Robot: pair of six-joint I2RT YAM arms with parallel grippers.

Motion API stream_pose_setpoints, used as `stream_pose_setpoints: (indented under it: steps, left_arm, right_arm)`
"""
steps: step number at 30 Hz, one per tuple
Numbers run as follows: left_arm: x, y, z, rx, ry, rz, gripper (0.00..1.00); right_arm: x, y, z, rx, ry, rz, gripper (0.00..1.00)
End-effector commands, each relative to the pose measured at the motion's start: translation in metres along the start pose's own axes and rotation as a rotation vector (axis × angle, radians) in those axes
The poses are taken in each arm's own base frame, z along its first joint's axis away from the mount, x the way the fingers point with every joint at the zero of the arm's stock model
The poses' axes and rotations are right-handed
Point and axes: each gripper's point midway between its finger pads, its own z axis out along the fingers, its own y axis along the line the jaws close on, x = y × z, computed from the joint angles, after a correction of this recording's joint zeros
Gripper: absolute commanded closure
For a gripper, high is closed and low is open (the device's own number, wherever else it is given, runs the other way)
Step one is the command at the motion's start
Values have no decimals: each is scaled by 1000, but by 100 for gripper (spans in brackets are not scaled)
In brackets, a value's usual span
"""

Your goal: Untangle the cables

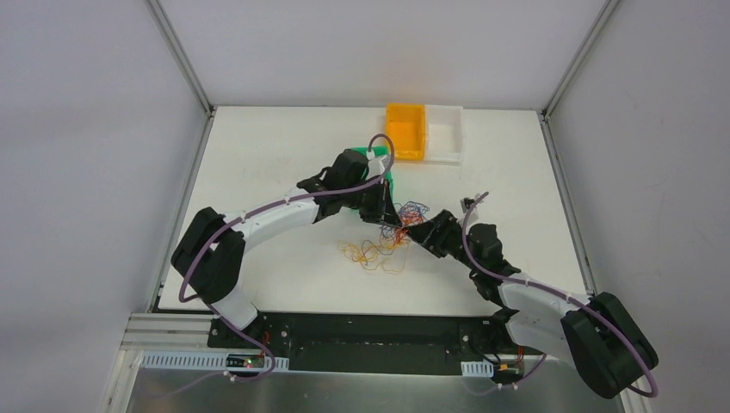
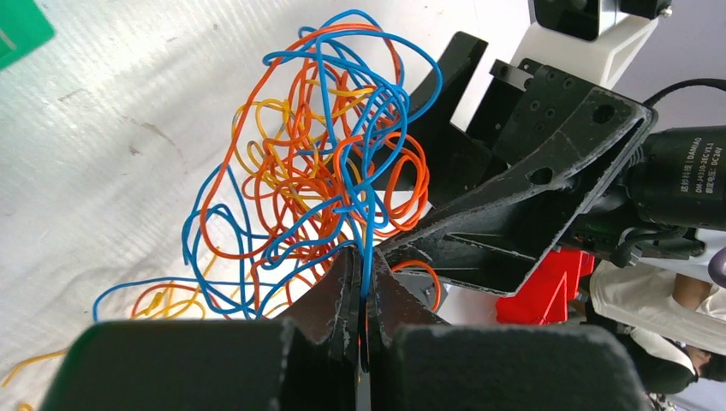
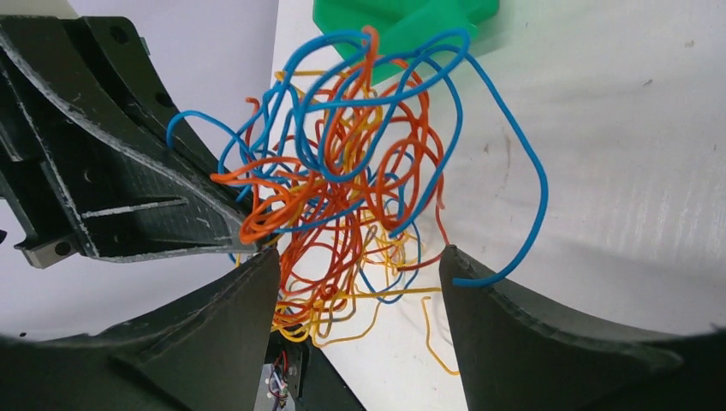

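Blue cable (image 2: pixel 366 257) is clamped in your left jaws; right jaws gape, tangle (image 3: pixel 334 184) strands between them.

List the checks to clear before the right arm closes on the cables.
1. Left gripper shut on a blue strand: ok.
2. Right gripper open: ok.
3. Cables right in front of the open right jaws: ok.
4. One strand singled out for the grip: not ok; orange, blue and yellow loops overlap.
5. Green bin clear of the right fingers: ok.
6. Where the strands are knotted: cannot tell.
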Motion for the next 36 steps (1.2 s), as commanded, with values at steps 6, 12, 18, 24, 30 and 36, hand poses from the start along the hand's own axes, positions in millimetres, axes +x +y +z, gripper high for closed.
stream_pose_setpoints:
  steps: [6, 12, 18, 24, 30, 36]
  left_arm:
    - [-9, -72, -12, 136, -13, 83, 100]
    - [-10, -97, -6, 190, -7, 80, 100]
    - [-8, -104, -2, 232, -21, 52, 100]
    - [-16, -100, -16, 196, -72, 62, 100]
    - [-28, -76, -49, 123, -128, 59, 100]
    - [-29, -25, -88, -65, -180, 72, 100]
  right_arm:
    - [-17, 33, 3, -116, -55, -31, 31]
    - [-21, 47, 1, -181, -80, -24, 33]
    - [-34, 55, -7, -205, -153, -23, 38]
    - [-48, 39, -14, -82, -229, -19, 76]
    - [-66, -65, -42, 528, -343, 9, 87]
    - [-69, -123, -93, 953, -384, -18, 91]
